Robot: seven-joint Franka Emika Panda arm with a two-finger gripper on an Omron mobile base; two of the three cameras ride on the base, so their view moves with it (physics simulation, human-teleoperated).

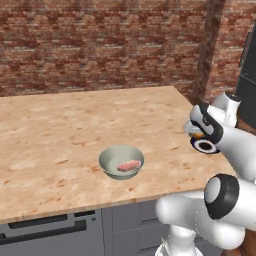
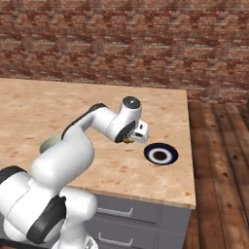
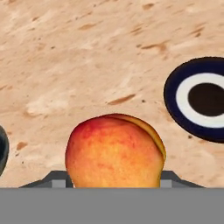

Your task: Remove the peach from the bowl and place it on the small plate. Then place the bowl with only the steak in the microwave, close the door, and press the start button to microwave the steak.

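The peach (image 3: 114, 151) is gripped in the tool (image 3: 114, 177), jaws part-closed around it, above the tabletop (image 1: 60, 135) beside the small plate (image 2: 161, 154), evidently for placing there. The bowl (image 1: 121, 161) is left holding only the steak (image 1: 129, 165).

Left base view: behind arm, left side, high, facing forward-down over worktop (image 1: 60, 135) toward brick wall (image 1: 100, 45); mid distance. Right base view: behind arm, right side, same facing, worktop's right end plus wood floor (image 2: 219, 146). Both share worktop, small plate (image 1: 205, 146), wall. Hand view: close, looking down at worktop beside plate.
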